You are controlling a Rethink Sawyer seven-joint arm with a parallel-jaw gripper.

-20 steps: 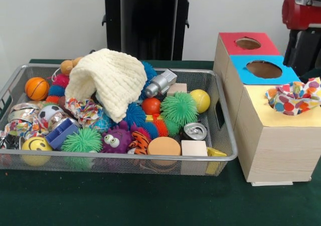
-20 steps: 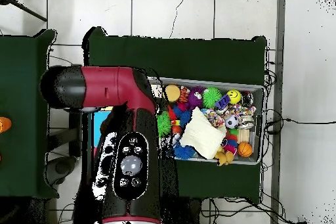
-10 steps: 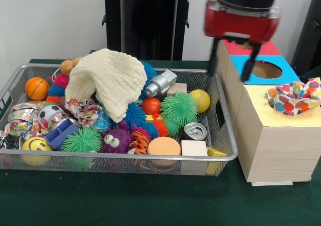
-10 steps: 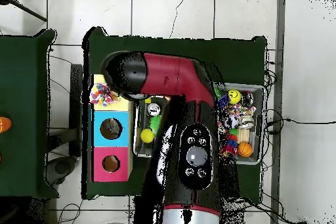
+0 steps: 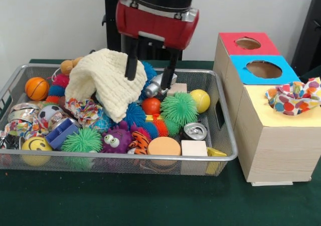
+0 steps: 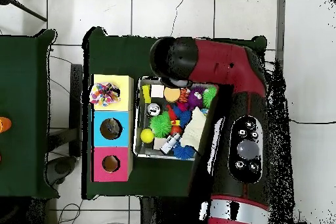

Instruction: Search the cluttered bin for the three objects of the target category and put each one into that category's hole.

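The gripper (image 5: pixel 151 70) hangs at the upper middle of the front view, over the back of the wire bin (image 5: pixel 226 136), its two dark fingers (image 5: pixel 132 60) spread apart with nothing between them. The left finger in the frame overlaps the cream knitted cloth (image 5: pixel 111 80), which lies heaped over the toys at the bin's upper left and hides whatever is under it. The other finger ends just above the silver toy (image 5: pixel 161 82) beside a wooden block (image 5: pixel 177 89).

Lower in the bin lie a green spiky ball (image 5: pixel 179 108), an orange ball (image 5: pixel 150 106), a yellow ball (image 5: pixel 200 100), a crushed can (image 5: pixel 194 131), a purple googly-eyed toy (image 5: pixel 116 140), a smiley ball (image 5: pixel 35 145) and a small basketball (image 5: pixel 36 88), all packed close and touching.

At the right of the frame stands the wooden sorting box (image 5: pixel 273 151) on the green worktop (image 5: pixel 150 198), with a red hole panel (image 5: pixel 248 43), a blue hole panel (image 5: pixel 264 68) and a yellow panel bearing a spotted cloth (image 5: pixel 295 96).

In the overhead view the red arm (image 6: pixel 239 136) covers the right half of the bin.
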